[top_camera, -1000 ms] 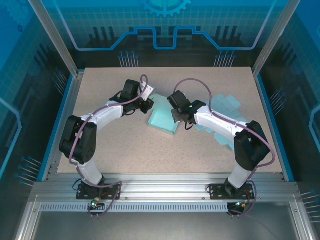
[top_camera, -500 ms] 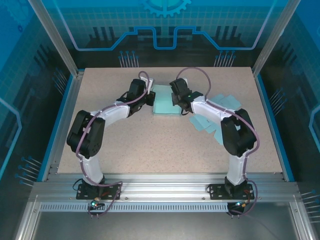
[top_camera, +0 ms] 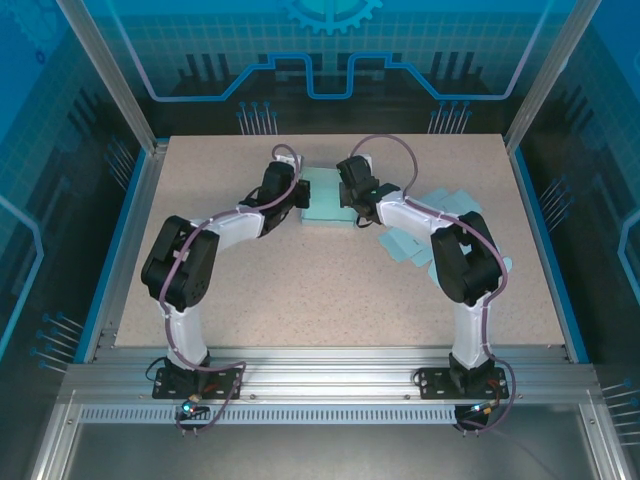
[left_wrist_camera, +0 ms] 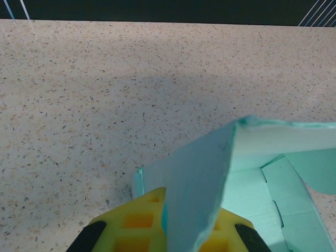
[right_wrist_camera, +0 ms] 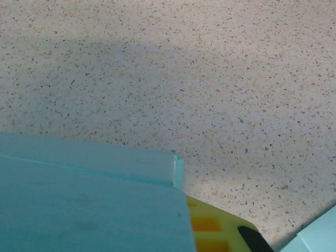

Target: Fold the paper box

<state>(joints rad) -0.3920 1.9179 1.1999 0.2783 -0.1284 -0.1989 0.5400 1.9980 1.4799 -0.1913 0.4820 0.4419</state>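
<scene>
The teal paper box (top_camera: 328, 199) lies at the far middle of the table, between my two grippers. My left gripper (top_camera: 299, 196) is at its left side, shut on a raised side flap (left_wrist_camera: 205, 178). The flap stands between the yellow fingers (left_wrist_camera: 137, 220). Beyond the flap I see the box floor (left_wrist_camera: 257, 205) with its creased panels. My right gripper (top_camera: 352, 203) is at the box's right side, shut on a wall panel (right_wrist_camera: 89, 210). That panel covers one jaw, and one yellow finger (right_wrist_camera: 212, 231) shows beside it.
Several loose teal sheets (top_camera: 432, 232) lie scattered on the right half of the speckled table (top_camera: 300, 290), under and beside the right arm. A blue rim (top_camera: 128, 225) and metal posts edge the table.
Both grippers have carried the box from mid-table toward the far edge. It has turned from askew to square, and both arms are stretched further out.
</scene>
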